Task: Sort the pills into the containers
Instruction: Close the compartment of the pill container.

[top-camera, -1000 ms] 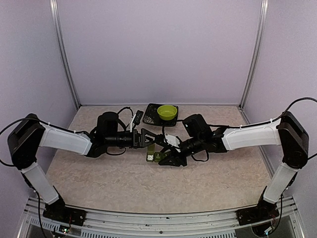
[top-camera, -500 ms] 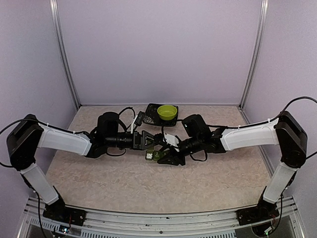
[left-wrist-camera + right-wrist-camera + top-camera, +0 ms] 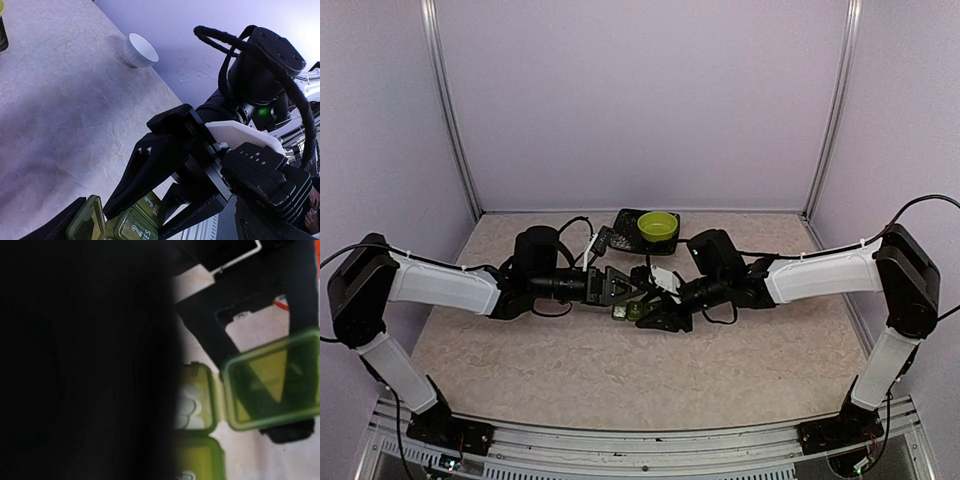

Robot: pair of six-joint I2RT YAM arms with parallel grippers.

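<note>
At frame centre in the top view, the containers (image 3: pixel 628 313) are between both claws, held up in the air over the tabletop (image 3: pixel 520 360). Translucent olive-green boxes joined in a row. In the rt wrist view one lid (image 3: pixel 272 385) is flipped open toward frame right, w/ white pills (image 3: pixel 189 407) in that compartment. Lids carry printed markings. The right claw (image 3: pixel 650 316) is narrow, pinching the containers. The left claw (image 3: pixel 638 291) is spread wide, close by the open lid, gripping nothing.

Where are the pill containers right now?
In the top view the containers are held up over mid-table between the left gripper and the right gripper, nearer the arm bases than the green bowl. The right wrist view shows one lid open.
</note>
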